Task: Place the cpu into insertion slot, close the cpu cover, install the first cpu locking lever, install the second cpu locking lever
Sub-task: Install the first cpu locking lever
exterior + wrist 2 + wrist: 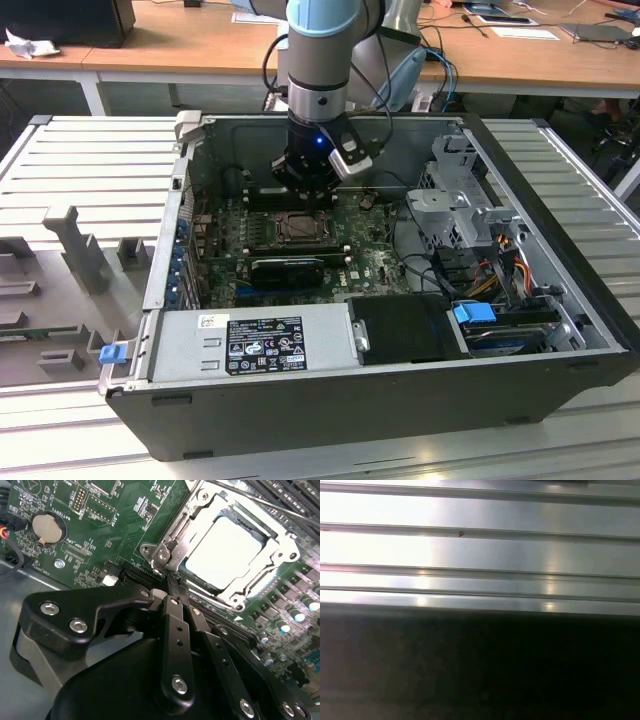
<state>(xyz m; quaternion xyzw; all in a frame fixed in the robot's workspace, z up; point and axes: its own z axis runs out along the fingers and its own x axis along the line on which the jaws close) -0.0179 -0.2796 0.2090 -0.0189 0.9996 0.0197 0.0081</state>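
Just beyond the clenched, empty pincer (172, 587) sits the cpu (222, 552) under its closed cover (200, 515); the arm (318, 70) reaches straight down into the case (560, 215).

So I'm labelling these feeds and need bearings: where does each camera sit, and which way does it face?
Exterior view: off the arm, above the open grey computer case, looking down at the green motherboard; the arm and black tool show.
Second wrist view: on the arm, facing the pale silver square cpu under the silvery metal cpu cover; the tool shows.
First wrist view: faces ribbed silvery metal.
The first two share socket and tool.
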